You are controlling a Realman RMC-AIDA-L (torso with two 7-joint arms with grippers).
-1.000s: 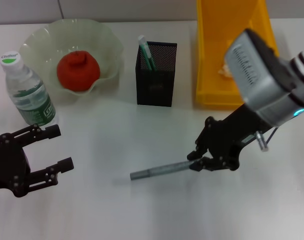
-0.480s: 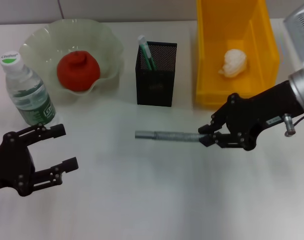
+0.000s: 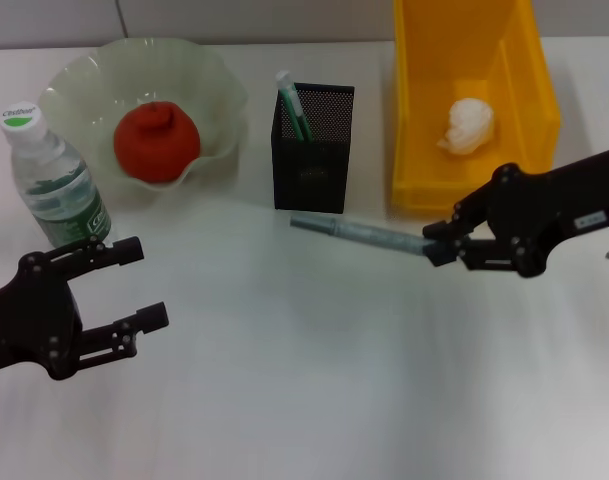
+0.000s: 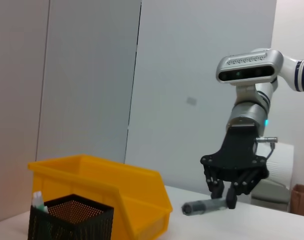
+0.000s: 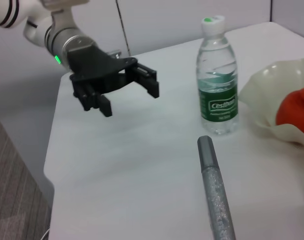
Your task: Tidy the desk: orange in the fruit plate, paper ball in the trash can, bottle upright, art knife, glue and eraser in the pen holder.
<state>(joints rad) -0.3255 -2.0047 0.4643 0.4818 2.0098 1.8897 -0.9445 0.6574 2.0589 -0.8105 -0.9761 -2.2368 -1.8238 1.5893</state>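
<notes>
Right gripper (image 3: pixel 431 247): held above the white desk (image 3: pixel 314 400) in front of the large bright yellow rectangular plastic trash can (image 3: pixel 419 120); fingers closed on one end of the slim grey metallic art knife (image 3: pixel 359 234).
Art knife position: clear of the desk, roughly level, free tip pointing toward the square black metal-mesh pen holder (image 3: pixel 312 150) and ending just in front of its lower left part in the head view.
Art knife handling: judged light, stiff and smooth. An end grasp leaves a long lever, so the shaft may swing or slip between the fingers. It needs tipping upright before it will enter the narrow opening.
Pen holder: already contains a green-and-white stick-shaped item (image 3: pixel 293 104), probably the glue; most of the opening is still free.
Left gripper (image 3: pixel 134 282): well above the desk near the clear plastic water bottle with green label and white cap (image 3: pixel 54 185); fingers spread wide, holding nothing.
Bottle: upright.
Red-orange knobby orange (image 3: pixel 156 140): in the pale-green translucent scalloped fruit plate (image 3: pixel 84 85).
Crumpled white paper ball (image 3: pixel 466 126): inside the trash can.
Eraser: not visible in any view.
</notes>
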